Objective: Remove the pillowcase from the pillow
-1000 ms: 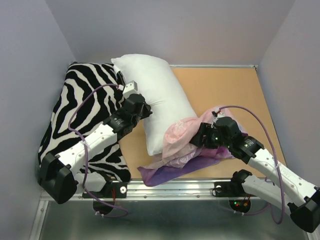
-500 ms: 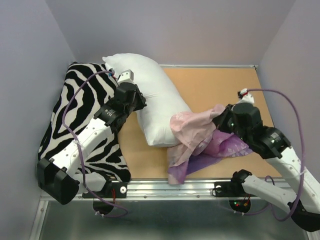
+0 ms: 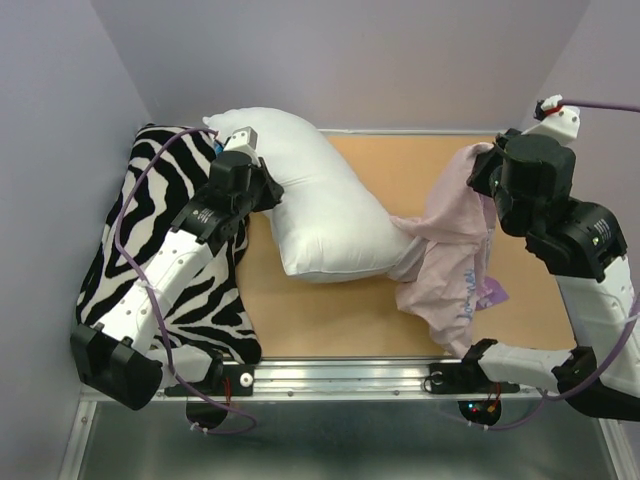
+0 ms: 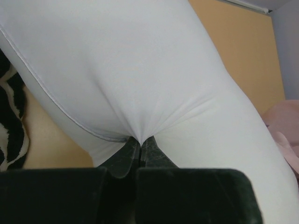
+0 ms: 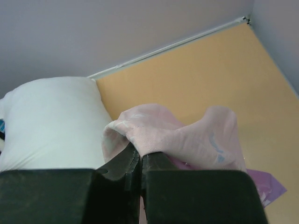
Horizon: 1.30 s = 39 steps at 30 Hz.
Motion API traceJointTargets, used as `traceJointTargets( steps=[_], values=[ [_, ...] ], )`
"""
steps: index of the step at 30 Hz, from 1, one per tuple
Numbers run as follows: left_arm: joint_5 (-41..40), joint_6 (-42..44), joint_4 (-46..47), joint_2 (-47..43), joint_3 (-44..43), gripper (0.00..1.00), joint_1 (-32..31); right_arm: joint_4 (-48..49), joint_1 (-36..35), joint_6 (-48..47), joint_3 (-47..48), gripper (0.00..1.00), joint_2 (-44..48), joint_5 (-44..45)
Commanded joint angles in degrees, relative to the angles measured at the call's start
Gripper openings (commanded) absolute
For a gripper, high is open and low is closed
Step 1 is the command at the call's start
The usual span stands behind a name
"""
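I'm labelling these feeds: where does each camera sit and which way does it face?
Top external: above and behind the robot, looking down on the table; left arm and right arm show.
Left wrist: on the left arm, facing along the left gripper, shut on the pillow.
Right wrist: on the right arm, facing the back wall past the right gripper, shut on the pillowcase.
Shared: all three show pillow and pillowcase.

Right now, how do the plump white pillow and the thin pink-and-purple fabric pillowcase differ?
The pillow is plump and plain white; the pillowcase is limp, pink with purple showing. The pillow lies bent on the table, pinched by the left gripper; the pillowcase hangs from the raised right gripper. Shared: each is clamped by one gripper.
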<state>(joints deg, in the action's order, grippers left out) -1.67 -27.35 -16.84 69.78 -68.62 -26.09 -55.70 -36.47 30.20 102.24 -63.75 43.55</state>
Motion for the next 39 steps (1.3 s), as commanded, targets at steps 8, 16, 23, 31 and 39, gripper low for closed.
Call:
traceJointTargets(
  steps=[8, 16, 23, 31, 39],
  values=[
    [8.43, 2.13, 5.06, -5.53, -3.54, 0.00, 3.94, 2.35, 0.26, -7.17, 9.39, 0.01, -9.55, 13.23],
    [12.12, 1.78, 3.92, -7.55, -3.63, 0.00, 4.20, 4.72, 36.19, -8.05, 7.55, 0.01, -16.23, -18.03],
    [13.53, 2.31, 1.64, -8.08, -6.08, 0.00, 4.29, 8.24, 46.92, -5.32, 2.44, 0.01, -18.16, -25.26],
    [22.14, 4.15, 2.51, -6.94, -4.60, 0.00, 4.29, 8.15, 47.10, -4.09, 9.73, 0.01, -21.77, -31.41],
    [23.84, 1.96, 11.03, -1.85, 5.15, 0.00, -0.89, 11.66, 39.22, -5.14, 3.09, 0.01, -22.39, -31.79]
  ],
)
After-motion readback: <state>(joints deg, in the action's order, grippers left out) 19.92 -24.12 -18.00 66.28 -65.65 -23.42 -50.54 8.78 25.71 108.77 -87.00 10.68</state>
